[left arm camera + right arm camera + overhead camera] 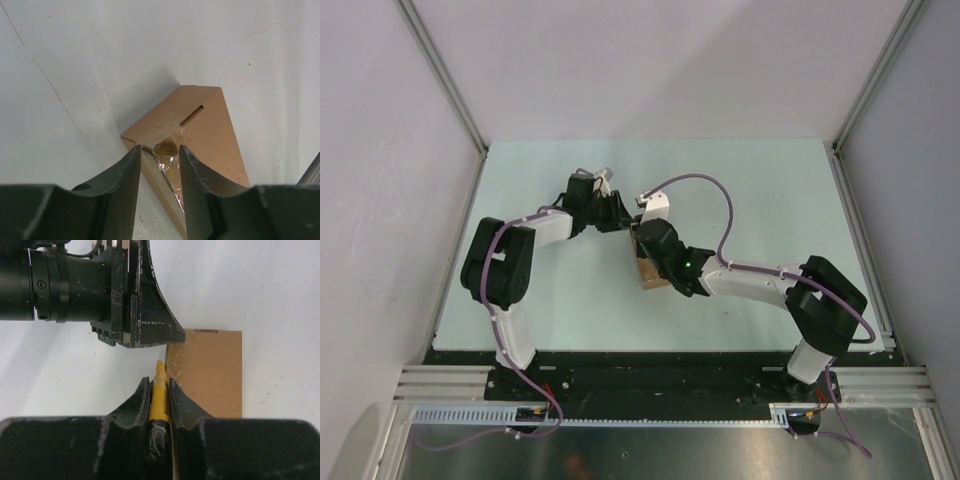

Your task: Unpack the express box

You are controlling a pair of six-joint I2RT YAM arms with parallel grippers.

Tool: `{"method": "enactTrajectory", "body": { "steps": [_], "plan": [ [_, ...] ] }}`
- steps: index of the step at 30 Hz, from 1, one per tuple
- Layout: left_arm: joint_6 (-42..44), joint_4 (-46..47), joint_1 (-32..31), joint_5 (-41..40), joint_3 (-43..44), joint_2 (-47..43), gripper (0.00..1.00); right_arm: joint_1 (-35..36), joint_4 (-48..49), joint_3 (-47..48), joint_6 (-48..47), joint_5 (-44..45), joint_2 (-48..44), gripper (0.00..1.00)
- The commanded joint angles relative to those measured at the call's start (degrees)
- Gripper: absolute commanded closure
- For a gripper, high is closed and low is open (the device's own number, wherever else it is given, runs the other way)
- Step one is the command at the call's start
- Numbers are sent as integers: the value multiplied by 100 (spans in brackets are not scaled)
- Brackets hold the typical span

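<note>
The express box (647, 270), a small flat brown carton, lies on the table's middle between both arms. In the left wrist view the box (202, 125) shows a slot and crinkled clear tape (169, 167) along its near edge. My left gripper (159, 148) is open, its fingers straddling the taped corner. My right gripper (159, 381) is shut on a yellow-and-black utility knife (159, 392), whose tip reaches the left edge of the box (212, 375). The left gripper's finger (150, 320) hangs just above that corner.
The pale table (740, 190) is bounded by grey walls and aluminium rails (865, 240) at the sides. Both arm bases stand on the black strip (650, 375) at the near edge. A purple cable (720, 205) loops over the right arm.
</note>
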Motion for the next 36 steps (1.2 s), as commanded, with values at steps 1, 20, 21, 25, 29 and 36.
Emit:
{"method": "enactTrajectory", "body": {
  "steps": [1, 20, 21, 25, 29, 36],
  "plan": [
    [217, 80, 25, 134, 284, 43, 62, -17, 398, 345, -101, 147, 174, 100],
    [296, 27, 86, 196, 275, 175, 73, -96, 363, 592, -92, 525, 562, 100],
    [305, 27, 86, 187, 266, 184, 73, -96, 380, 601, -84, 525, 579, 100],
    [305, 9, 86, 161, 266, 193, 73, -131, 363, 653, -84, 481, 693, 100],
    [305, -8, 86, 178, 275, 210, 73, -184, 345, 689, -31, 420, 764, 100],
    [296, -8, 86, 196, 284, 245, 73, -263, 336, 706, 48, 332, 816, 100]
  ]
}}
